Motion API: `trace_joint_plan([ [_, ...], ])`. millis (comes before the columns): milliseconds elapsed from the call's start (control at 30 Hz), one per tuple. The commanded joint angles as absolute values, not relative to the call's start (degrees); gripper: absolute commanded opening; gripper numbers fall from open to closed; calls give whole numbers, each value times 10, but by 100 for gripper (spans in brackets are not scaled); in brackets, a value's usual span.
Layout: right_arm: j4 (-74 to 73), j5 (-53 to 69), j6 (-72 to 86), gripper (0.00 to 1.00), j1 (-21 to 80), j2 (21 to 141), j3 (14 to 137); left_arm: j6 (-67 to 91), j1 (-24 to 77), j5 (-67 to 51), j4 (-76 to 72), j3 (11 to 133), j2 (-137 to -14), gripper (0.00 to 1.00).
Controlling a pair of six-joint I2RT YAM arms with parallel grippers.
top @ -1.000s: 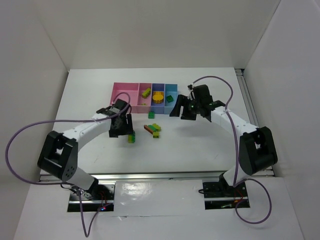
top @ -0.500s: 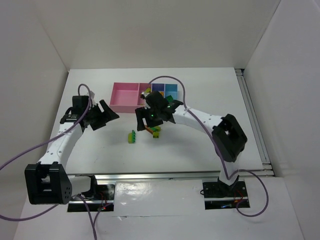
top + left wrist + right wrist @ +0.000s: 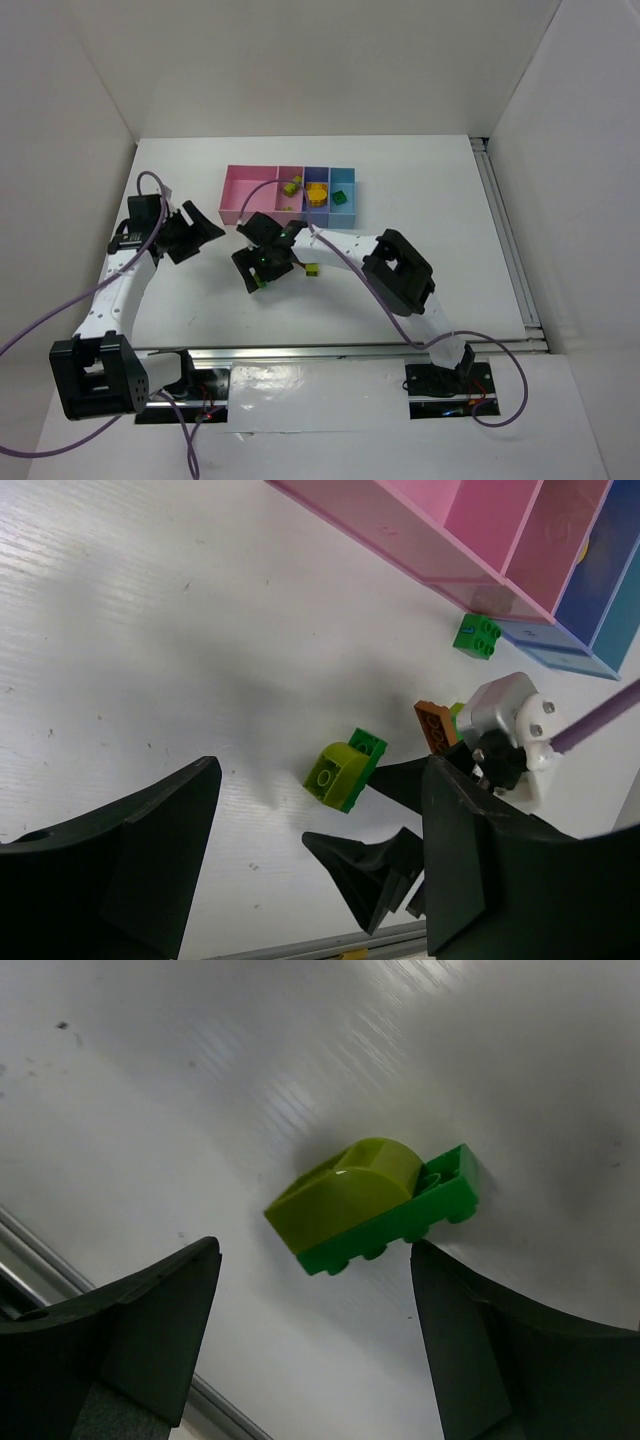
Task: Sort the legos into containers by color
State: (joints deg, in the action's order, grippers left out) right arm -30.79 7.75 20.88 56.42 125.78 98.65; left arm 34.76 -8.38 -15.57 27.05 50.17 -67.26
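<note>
Overhead, the right arm (image 3: 345, 245) folds hard across the table (image 3: 430, 170). Its elbow sits near the middle and its forearm runs toward 9 o'clock. The right gripper (image 3: 258, 277) is low over a stacked pair of legos (image 3: 263, 285), a yellow-green curved piece on a green plate. In the right wrist view its jaws stand wide apart, with one finger at 7 o'clock and one at 5 o'clock of the pair. Neither finger touches the pair, which lies flat on the table.

The left arm (image 3: 120, 290) stretches up the 9 o'clock side. The left gripper (image 3: 203, 233) points toward 3 o'clock, well apart from the bricks, with its jaws spread and holding nothing.

The containers (image 3: 250, 180) stand in a row at 12 o'clock. Yellow-green bricks (image 3: 291, 186) are in the narrow pink bin, orange-yellow bricks (image 3: 317, 192) in the blue-purple one and a green piece (image 3: 341, 197) in the light blue one. A loose green brick (image 3: 478, 636) lies just beside the row's near wall. A red-brown brick (image 3: 437, 725) lies near the pair at 2 o'clock, with a yellowish brick (image 3: 312, 268) by it.

The table is bare from the pair toward 6 o'clock as far as the near edge, which shows at 8 o'clock in the right wrist view. A wide white stretch also lies open at 3 o'clock, out to the side rail (image 3: 500, 230).
</note>
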Motion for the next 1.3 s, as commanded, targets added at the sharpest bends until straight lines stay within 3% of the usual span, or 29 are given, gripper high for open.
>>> trace_joint_plan([
  [0, -336, 42, 206, 83, 559, 1259, 1013, 345, -93, -173, 271, 494, -662, 82],
  [300, -330, 25, 211, 69, 554, 1282, 1020, 339, -98, -184, 265, 483, -662, 82],
  [367, -322, 25, 211, 69, 554, 1274, 1020, 334, -98, -189, 265, 483, -667, 82],
  [467, -297, 55, 211, 77, 541, 1267, 1003, 334, -98, -195, 260, 483, -672, 82],
  [667, -333, 55, 205, 78, 536, 1320, 1080, 334, -98, -227, 243, 477, -683, 82],
  [800, -333, 45, 205, 61, 541, 1326, 1093, 321, -98, -226, 254, 483, -693, 82],
  [833, -333, 40, 205, 49, 541, 1326, 1088, 321, -98, -219, 254, 483, -693, 82],
  [1000, -333, 20, 205, 29, 541, 1308, 1081, 328, -98, -224, 248, 477, -699, 82],
  [1133, -311, 25, 187, 28, 541, 1264, 1049, 328, -98, -264, 243, 472, -726, 82],
  [1267, -244, 76, 166, 30, 541, 1194, 937, 300, -98, -343, 236, 472, -779, 82],
])
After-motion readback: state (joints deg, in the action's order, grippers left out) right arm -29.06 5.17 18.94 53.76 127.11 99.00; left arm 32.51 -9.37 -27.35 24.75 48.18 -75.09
